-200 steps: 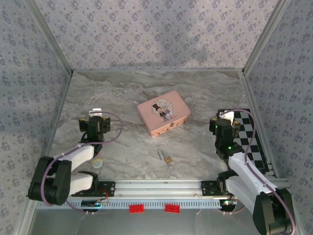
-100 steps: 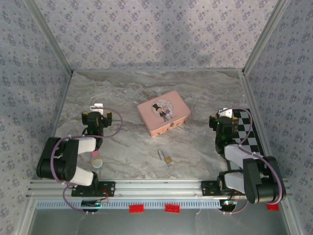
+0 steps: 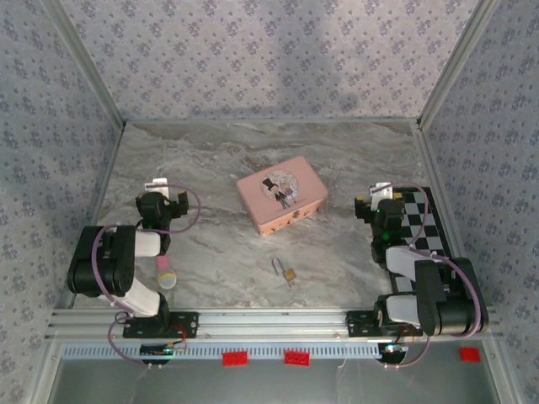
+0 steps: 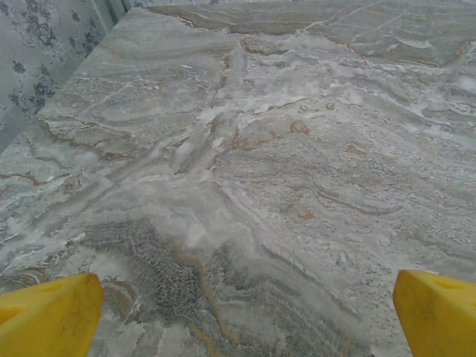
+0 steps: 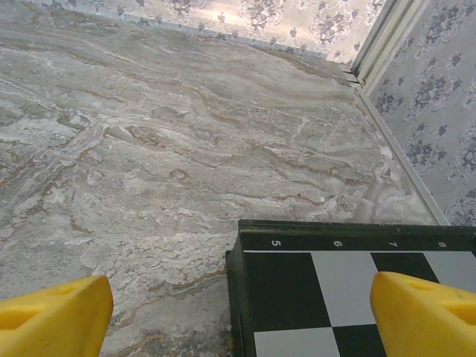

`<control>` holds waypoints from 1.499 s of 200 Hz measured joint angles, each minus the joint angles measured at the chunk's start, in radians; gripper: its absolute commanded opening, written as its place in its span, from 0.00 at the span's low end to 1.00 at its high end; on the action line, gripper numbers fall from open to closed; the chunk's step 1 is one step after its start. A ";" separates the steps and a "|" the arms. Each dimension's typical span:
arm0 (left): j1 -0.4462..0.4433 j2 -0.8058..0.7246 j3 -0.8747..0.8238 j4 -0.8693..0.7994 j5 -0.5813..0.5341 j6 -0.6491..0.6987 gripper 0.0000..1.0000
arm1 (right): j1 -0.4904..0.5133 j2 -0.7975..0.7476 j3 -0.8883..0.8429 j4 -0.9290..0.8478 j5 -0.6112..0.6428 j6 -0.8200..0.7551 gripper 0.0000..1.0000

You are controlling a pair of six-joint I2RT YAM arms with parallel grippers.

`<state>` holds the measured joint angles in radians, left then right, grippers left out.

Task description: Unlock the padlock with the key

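Marble (image 3: 253, 160), padlock (image 3: 288, 273) apart from left pincer (image 4: 244, 316)

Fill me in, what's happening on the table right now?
Nothing is gripped. The padlock lies on the marble table near the front rail, on the near side of the pink tin. The left gripper is open over bare marble, the right gripper open at the corner of the chessboard.

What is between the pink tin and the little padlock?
Nothing, just bare table between the tin and the padlock, as the top view shows.
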<state>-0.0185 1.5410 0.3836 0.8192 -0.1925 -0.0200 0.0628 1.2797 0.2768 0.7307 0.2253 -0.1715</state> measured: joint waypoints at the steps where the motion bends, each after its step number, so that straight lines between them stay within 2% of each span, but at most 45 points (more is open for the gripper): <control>1: 0.000 0.000 0.000 0.000 0.000 0.000 1.00 | 0.000 0.000 0.000 0.000 -0.001 0.000 0.91; 62: 0.000 0.000 0.000 0.000 0.014 0.000 1.00 | -0.016 0.013 0.018 -0.008 -0.164 0.002 0.91; 95: 0.000 0.000 0.000 0.000 0.014 0.000 1.00 | -0.067 0.046 0.047 -0.001 -0.235 0.042 0.92; 121: 0.000 0.000 0.000 0.000 0.014 0.000 1.00 | -0.111 0.182 0.046 0.121 -0.274 0.082 0.92; 137: 0.000 0.000 0.000 0.000 0.014 0.000 1.00 | -0.112 0.244 0.056 0.098 -0.288 0.089 0.94; 146: 0.000 0.000 0.000 0.000 0.014 0.000 1.00 | -0.111 0.248 0.060 0.096 -0.290 0.097 0.99; 200: 0.000 0.000 0.000 0.000 0.014 0.000 1.00 | -0.113 0.248 0.102 0.089 -0.262 0.127 0.99; 242: 0.000 0.000 0.000 0.000 0.014 0.000 1.00 | -0.079 0.248 0.102 0.089 -0.161 0.135 0.99; 300: 0.000 0.000 0.000 0.000 0.014 0.000 1.00 | -0.078 0.248 0.102 0.089 -0.123 0.138 0.99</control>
<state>-0.0185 1.5410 0.3836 0.8188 -0.1783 -0.0204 -0.0151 1.5280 0.3786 0.8196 0.1024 -0.0330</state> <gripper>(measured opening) 0.998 0.991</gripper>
